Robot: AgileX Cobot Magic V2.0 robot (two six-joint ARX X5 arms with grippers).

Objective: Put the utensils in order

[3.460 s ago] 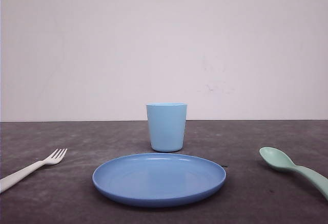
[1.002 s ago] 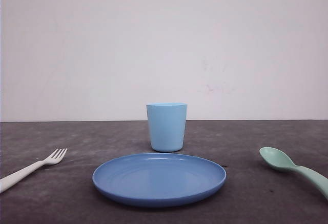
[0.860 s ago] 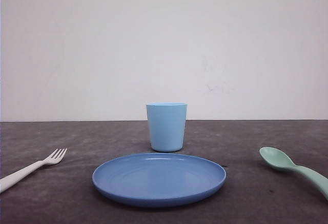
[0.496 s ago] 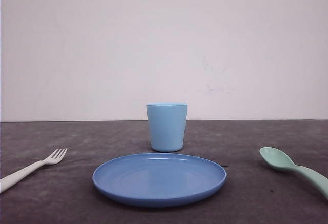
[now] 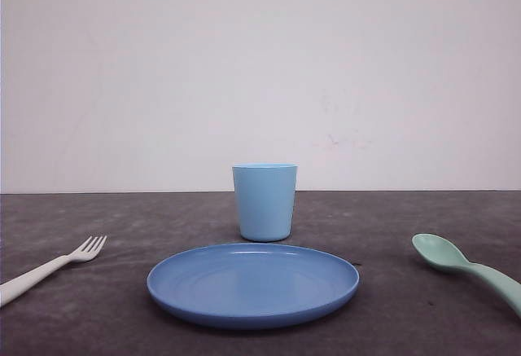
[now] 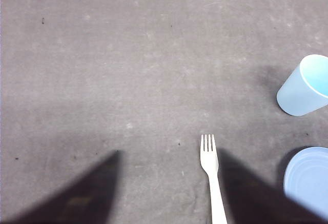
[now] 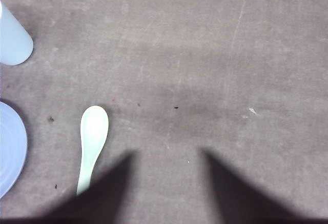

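Note:
A white fork point(image 5: 49, 268) lies on the dark table at the left, tines pointing away from me. At the right lies a mint-green spoon point(image 5: 464, 265), bowl away from me. In the left wrist view, the fork point(image 6: 211, 172) sits between the dark blurred fingers of my left gripper point(image 6: 169, 155), close to one finger point(image 6: 246, 193). That gripper is open and hangs above the table. My right gripper point(image 7: 169, 152) is open too, empty, above bare table. The spoon point(image 7: 94, 131) lies just outside it, its handle passing under one finger point(image 7: 110, 188).
A round blue plate point(image 5: 252, 283) sits at the middle front, with a light blue cup point(image 5: 264, 201) standing upright just behind it. Both show at the edge of each wrist view, the cup point(image 6: 305, 88) and the plate point(image 6: 310, 180). A pale wall closes the back.

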